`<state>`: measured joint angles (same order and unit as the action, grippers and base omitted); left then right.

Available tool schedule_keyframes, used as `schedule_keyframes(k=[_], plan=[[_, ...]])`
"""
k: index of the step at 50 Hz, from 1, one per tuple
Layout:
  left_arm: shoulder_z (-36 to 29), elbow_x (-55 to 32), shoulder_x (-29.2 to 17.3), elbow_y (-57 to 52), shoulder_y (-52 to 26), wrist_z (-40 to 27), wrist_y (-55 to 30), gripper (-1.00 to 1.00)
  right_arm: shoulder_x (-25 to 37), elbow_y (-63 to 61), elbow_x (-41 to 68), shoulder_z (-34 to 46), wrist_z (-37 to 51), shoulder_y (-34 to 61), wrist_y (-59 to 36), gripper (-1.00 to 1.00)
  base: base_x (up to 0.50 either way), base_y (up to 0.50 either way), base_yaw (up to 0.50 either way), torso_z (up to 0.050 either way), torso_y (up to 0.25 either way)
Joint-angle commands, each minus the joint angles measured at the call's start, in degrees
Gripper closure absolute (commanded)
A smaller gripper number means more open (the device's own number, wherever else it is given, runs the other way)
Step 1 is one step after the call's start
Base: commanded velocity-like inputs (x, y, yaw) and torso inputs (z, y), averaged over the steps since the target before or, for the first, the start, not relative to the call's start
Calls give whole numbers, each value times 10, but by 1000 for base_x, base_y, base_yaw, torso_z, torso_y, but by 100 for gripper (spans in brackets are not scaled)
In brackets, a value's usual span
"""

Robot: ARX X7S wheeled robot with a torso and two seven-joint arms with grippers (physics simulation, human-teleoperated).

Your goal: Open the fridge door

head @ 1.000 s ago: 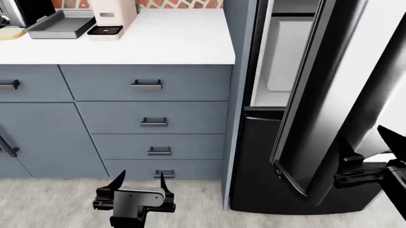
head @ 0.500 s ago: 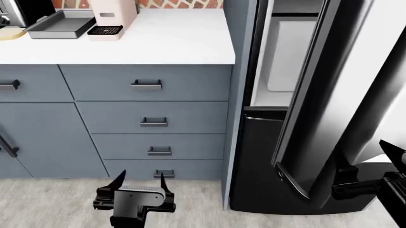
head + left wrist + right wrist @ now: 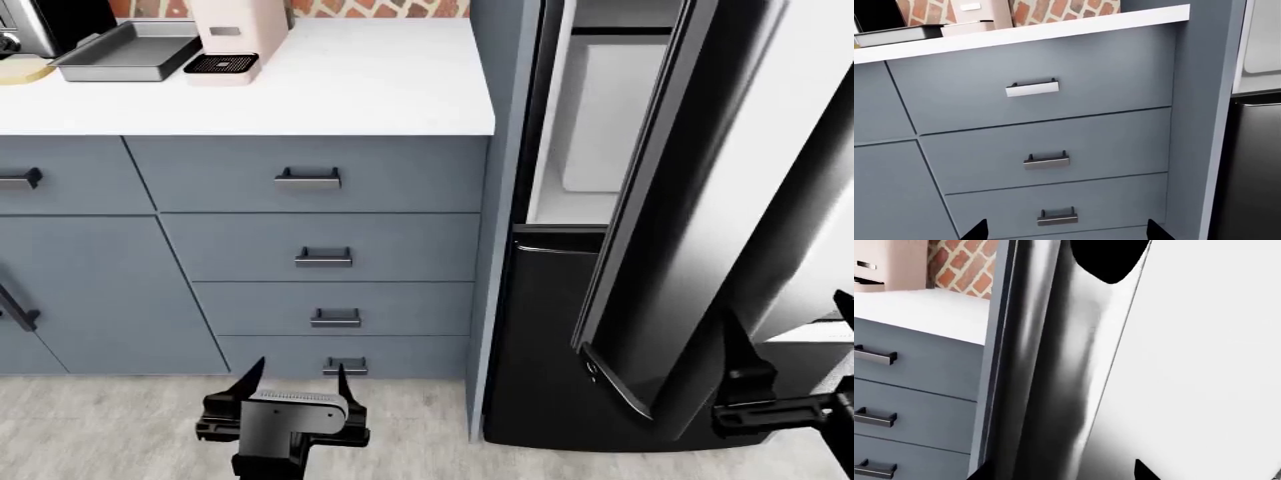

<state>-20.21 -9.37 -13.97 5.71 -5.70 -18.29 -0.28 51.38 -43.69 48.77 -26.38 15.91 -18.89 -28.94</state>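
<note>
- Two grippers show in our head view: the left gripper hangs low before the grey-blue drawers, its fingers spread with nothing between them; the fridge door stands swung partly open at the right, white interior visible behind it; the right gripper sits by the door's lower edge, and we cannot tell whether it is closed
- In our left wrist view, parted fingertips face the drawers
- In our right wrist view, the glossy door fills the frame beside the white countertop
</note>
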Motion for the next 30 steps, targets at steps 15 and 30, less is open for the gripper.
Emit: schedule_keyframes(k=[15, 30], plan=[[-3, 0, -2, 0, 1, -11, 4, -100, 6, -163, -336, -77, 144, -261, 212, -100, 0, 0, 0, 0, 0], [-4, -4, -4, -4, 4, -14, 8, -100, -514, -163, -806, 84, -459, 100, 351, -100, 0, 0, 0, 0, 0]])
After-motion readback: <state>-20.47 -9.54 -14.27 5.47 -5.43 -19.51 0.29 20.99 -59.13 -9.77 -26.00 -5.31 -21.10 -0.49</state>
